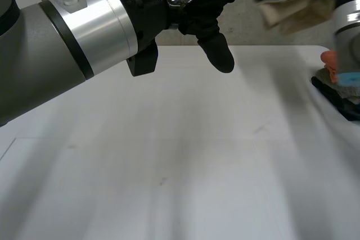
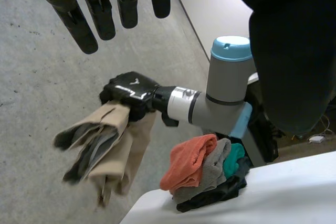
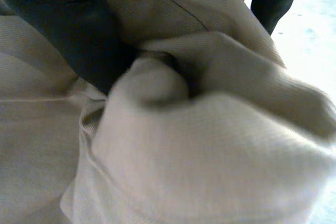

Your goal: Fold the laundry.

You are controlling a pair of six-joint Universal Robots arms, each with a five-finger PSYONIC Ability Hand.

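Floor behind left hand, fingers straight; right hand round beige cloth.

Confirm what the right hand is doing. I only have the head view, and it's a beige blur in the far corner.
Observer: In the left wrist view, the right hand is shut on a beige cloth, which hangs down from it beyond the table edge, over the floor.
Operator: Other hand on it too?
Observer: No. The left hand has straight fingers and holds nothing, well apart from the cloth.
Operator: And the stuff at my right edge?
Observer: It's a pile of clothes on the table corner: an orange piece on top, then grey and teal, with black underneath.
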